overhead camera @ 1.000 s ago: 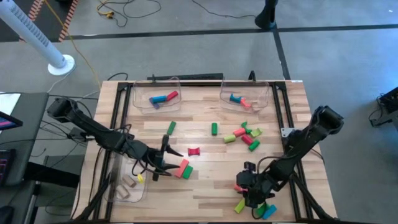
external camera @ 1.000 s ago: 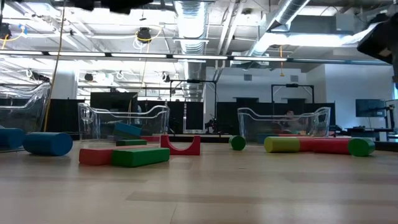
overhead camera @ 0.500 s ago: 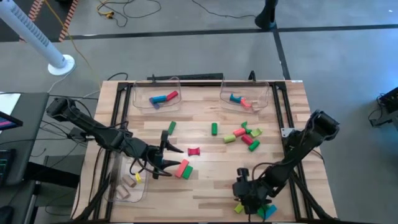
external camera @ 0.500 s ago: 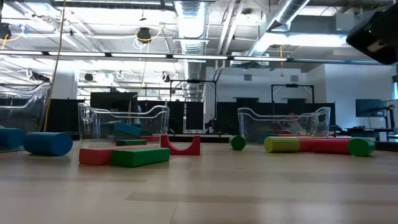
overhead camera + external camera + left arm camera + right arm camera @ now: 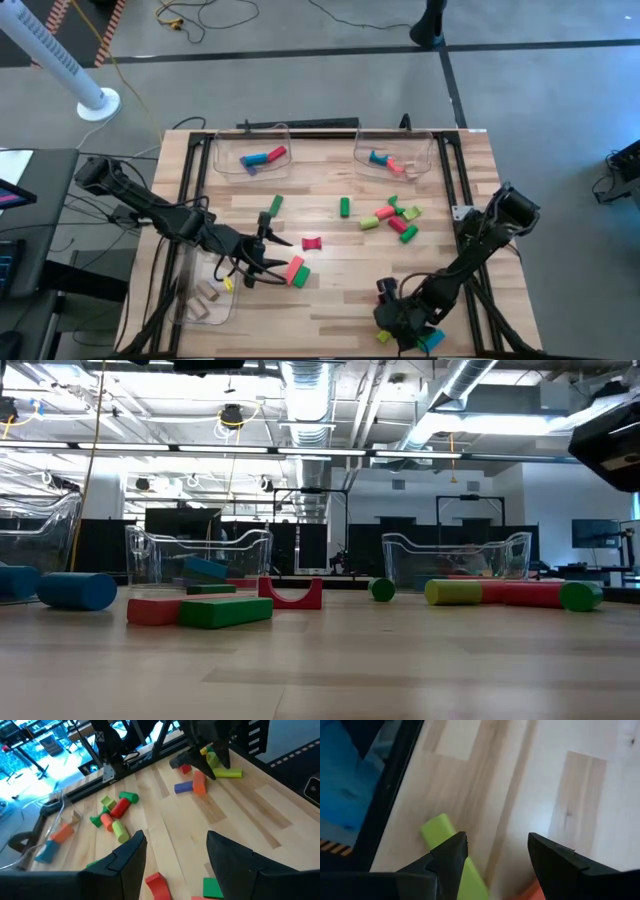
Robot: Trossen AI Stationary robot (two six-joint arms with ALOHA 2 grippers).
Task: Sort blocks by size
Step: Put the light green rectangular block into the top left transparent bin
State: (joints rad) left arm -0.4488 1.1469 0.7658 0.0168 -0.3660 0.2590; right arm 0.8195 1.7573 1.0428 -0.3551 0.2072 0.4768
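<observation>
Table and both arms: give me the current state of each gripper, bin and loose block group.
left gripper: open, empty, beside the red and green blocks
right gripper: open, empty, low over the near-edge blocks
far left bin: upright, holds blocks
far right bin: upright, holds blocks
near left bin: upright, holds wooden blocks
red arch: loose on the table
block cluster: unsorted

The left claw (image 5: 272, 256) hangs with fingers spread at the table's left-centre; the right claw (image 5: 396, 322), also spread, is low at the near right edge.
</observation>
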